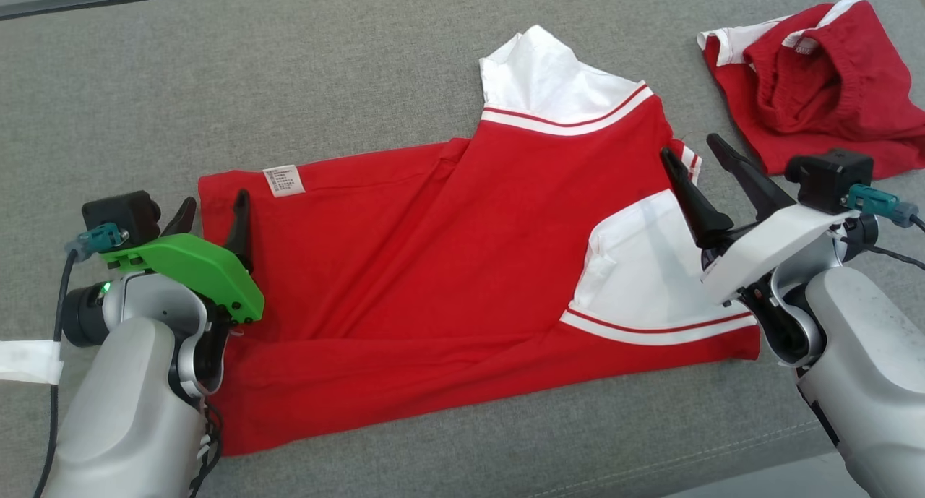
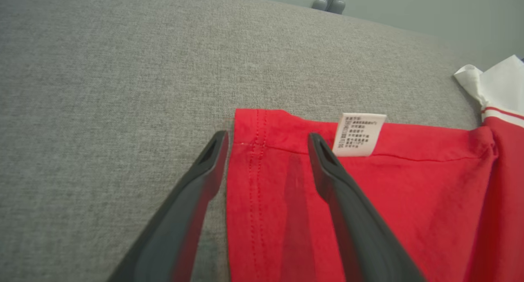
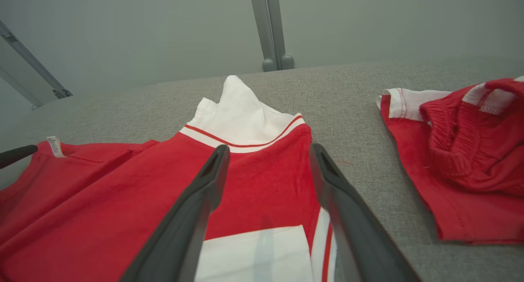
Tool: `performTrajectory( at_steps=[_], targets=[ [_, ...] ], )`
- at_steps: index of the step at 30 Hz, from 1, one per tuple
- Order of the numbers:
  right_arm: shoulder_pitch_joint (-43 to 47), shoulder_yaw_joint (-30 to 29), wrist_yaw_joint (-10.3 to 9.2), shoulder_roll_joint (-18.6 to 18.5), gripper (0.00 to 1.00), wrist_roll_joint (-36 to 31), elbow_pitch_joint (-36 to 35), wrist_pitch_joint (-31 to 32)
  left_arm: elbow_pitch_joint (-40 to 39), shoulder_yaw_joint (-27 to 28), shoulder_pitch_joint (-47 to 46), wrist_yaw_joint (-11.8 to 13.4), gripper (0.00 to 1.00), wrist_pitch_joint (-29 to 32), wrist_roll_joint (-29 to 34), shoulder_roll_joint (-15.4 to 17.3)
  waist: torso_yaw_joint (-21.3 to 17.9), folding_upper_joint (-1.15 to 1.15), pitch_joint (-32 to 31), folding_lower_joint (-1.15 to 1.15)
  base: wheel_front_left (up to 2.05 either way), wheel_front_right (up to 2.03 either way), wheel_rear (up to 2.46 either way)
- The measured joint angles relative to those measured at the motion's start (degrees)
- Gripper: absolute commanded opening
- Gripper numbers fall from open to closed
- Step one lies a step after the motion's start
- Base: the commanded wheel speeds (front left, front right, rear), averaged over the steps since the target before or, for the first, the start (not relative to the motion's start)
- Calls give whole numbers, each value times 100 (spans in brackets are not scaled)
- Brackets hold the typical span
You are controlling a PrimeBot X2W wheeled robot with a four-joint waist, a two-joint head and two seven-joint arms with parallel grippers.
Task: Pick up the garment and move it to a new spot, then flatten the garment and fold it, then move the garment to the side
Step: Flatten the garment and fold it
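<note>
The garment (image 1: 433,267), a red shirt with white sleeves and a white care label (image 1: 283,180), lies spread and partly folded across the grey cushion. My left gripper (image 1: 213,212) hovers open over its left edge, one finger off the cloth and one above it (image 2: 266,147). In the left wrist view the garment (image 2: 389,192) has its label (image 2: 358,134) just beyond the fingers. My right gripper (image 1: 697,158) stands open above the garment's right side by the white sleeve. The right wrist view looks past that gripper (image 3: 268,155) along the red cloth (image 3: 123,200) to the other white sleeve (image 3: 241,114).
A second red and white garment (image 1: 816,86) lies bunched at the far right of the cushion, also in the right wrist view (image 3: 470,159). Bare grey cushion (image 1: 217,86) stretches behind and to the left. The cushion's front edge runs near my forearms. A metal post (image 3: 272,32) stands behind.
</note>
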Motion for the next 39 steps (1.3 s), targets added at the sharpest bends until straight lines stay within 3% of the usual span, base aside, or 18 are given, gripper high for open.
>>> performTrajectory(
  at_steps=[3,4,6,8,9,15,28,39],
  targets=[
    [-5,-9,0,-1,100,0,43,-1,225,-16,-91,24,99,-1,45,-19,-39,0,75,0,0,0,0],
    [-5,-15,0,-4,100,0,62,-1,267,-23,-96,25,75,-3,51,-27,-45,0,91,0,0,0,0],
    [-5,-67,-1,-11,100,0,79,-2,321,-48,-138,25,40,-20,53,-86,-36,0,117,0,0,0,0],
    [-5,-110,-2,-42,100,0,107,-9,339,-87,-251,24,8,-107,55,-199,1,0,136,0,0,0,0],
    [-5,-125,-8,-59,100,0,127,-9,347,-108,-316,21,0,-138,57,-238,24,0,144,0,0,0,0],
    [-165,-108,-8,-129,100,-8,319,86,424,-222,-505,-81,0,-342,64,-391,197,0,196,0,0,0,0],
    [-1676,114,-7,-330,100,-465,945,912,388,-542,-860,-390,0,-799,123,-709,730,0,406,0,0,0,0],
    [-2415,-107,-36,-160,100,-135,1750,1636,233,-887,-905,-589,0,-1055,119,-773,1341,0,656,0,0,0,0]
  ],
)
